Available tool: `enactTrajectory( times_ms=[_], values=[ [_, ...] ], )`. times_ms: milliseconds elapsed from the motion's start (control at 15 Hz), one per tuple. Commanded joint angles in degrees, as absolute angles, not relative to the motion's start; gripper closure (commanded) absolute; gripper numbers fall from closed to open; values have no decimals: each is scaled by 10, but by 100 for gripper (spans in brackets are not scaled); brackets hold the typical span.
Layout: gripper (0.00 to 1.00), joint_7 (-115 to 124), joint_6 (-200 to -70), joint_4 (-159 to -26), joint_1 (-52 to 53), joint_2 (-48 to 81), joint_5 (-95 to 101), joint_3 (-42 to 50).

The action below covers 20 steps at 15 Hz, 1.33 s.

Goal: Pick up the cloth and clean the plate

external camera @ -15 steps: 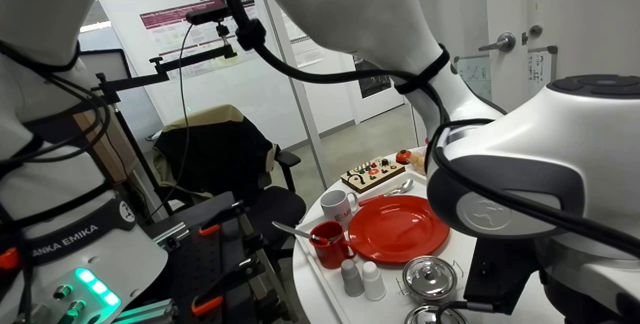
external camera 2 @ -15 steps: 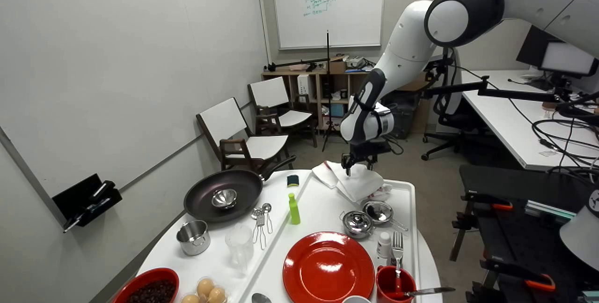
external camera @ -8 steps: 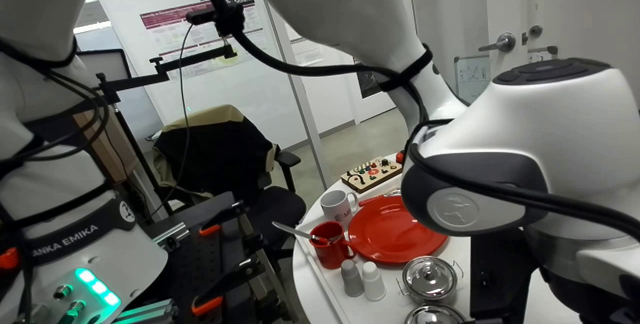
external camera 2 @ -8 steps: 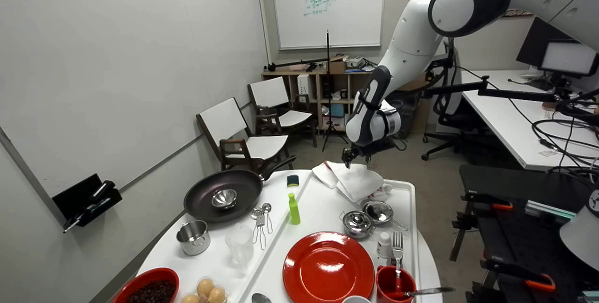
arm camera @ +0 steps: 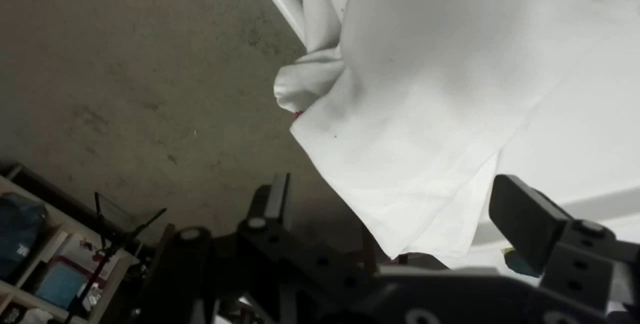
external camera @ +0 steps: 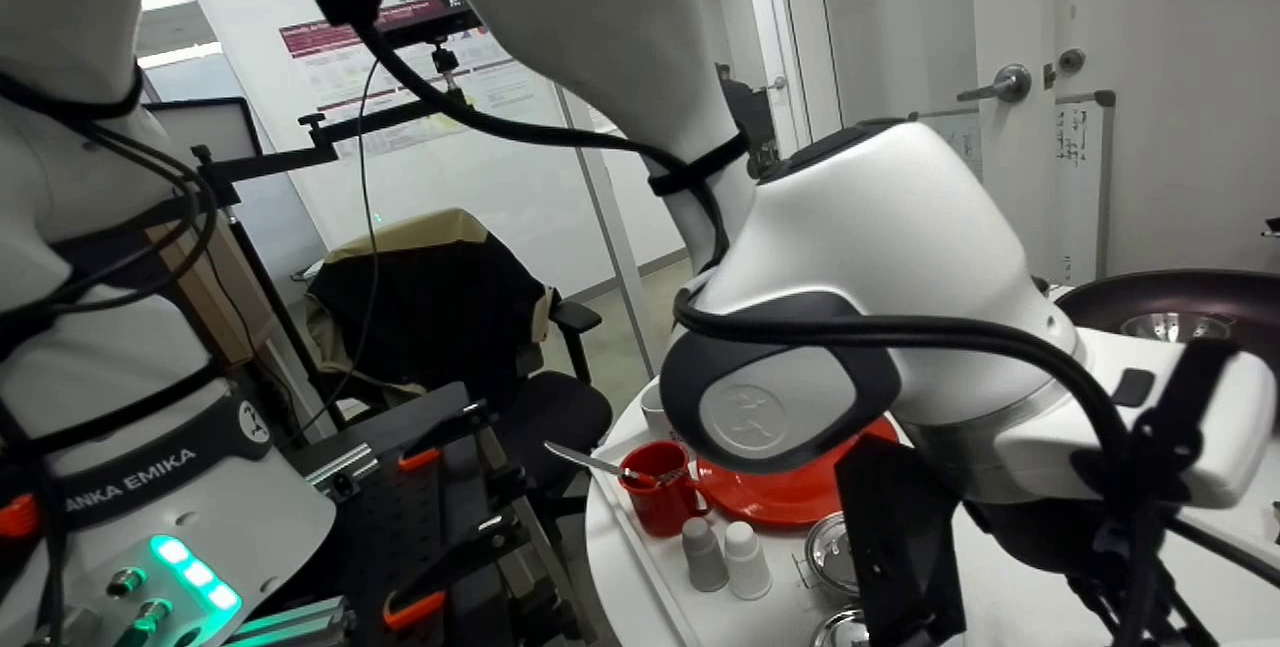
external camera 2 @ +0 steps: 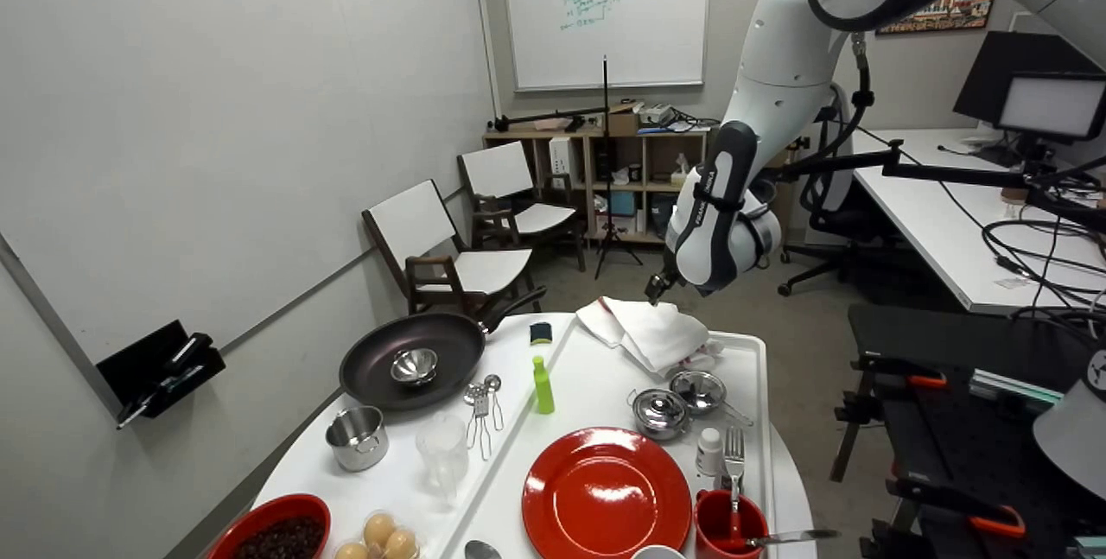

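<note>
The fingers (arm camera: 525, 221) are spread wide, gripping nothing. Below them the white cloth (external camera 2: 655, 334) lies folded over the edge of the tray (external camera 2: 592, 390) farthest from the plate (external camera 2: 607, 494), its long axis unclear; the coming move probably goes down, then toward the plate. Beside the plate, by the tray's side edge, a red mug (external camera: 655, 507) holds a fork (external camera 2: 734, 460) and knife (external camera 2: 795, 536). On the surface (external camera 2: 393, 477), a frying pan (external camera 2: 376, 369) holds a small strainer (external camera 2: 415, 366), a red bowl (external camera 2: 285, 505) dark pieces (external camera 2: 276, 537).
</note>
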<state>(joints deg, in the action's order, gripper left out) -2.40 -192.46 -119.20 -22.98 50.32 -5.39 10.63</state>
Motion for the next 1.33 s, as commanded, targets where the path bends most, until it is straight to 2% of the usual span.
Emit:
enactTrajectory(
  times_ms=[0, 67, 133, 600, 867, 1267],
  values=[
    [0, -47, -2002, -1288, -172, 459, -24, 152],
    [0, -53, -2027, -1306, -152, 456, -26, 167],
    [0, -64, -1990, -1289, -127, 439, -28, 185],
    [0, -115, -1987, -1312, 8, 383, -28, 264],
    [0, -142, -1985, -1322, 44, 360, -18, 269],
    [0, -138, -1984, -1307, 38, 372, -22, 256]
  ],
)
